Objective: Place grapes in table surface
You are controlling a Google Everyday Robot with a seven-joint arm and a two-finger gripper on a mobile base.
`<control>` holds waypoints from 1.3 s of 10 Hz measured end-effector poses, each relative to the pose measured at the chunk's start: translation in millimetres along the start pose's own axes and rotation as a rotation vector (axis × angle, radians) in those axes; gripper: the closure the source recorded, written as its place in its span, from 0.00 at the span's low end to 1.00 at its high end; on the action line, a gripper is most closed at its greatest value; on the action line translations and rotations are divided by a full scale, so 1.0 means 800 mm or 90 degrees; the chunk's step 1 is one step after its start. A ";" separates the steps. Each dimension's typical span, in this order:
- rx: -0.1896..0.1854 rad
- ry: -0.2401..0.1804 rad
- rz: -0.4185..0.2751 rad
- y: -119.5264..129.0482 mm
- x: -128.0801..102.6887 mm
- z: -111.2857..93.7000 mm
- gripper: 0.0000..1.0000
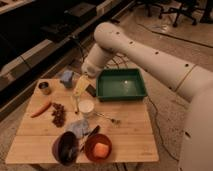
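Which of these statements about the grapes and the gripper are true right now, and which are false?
1. The grapes lie on the table surface. True.
2. The gripper holds the grapes. False: it hangs open over the table's far side, just left of the green tray, apart from them.
3. The grapes are inside the green tray. False: the tray looks empty.
4. The carrot lies beside the grapes. True.
5. The purple bowl stands at the table's far edge. False: it is at the near edge.
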 end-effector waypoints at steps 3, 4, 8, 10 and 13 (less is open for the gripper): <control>-0.026 -0.044 -0.061 0.022 -0.012 0.118 0.20; -0.047 -0.054 -0.082 0.025 -0.020 0.142 0.20; -0.070 -0.062 -0.101 0.029 -0.027 0.162 0.20; -0.071 -0.055 -0.100 0.028 -0.029 0.162 0.20; -0.014 0.065 -0.063 0.007 -0.069 0.149 0.20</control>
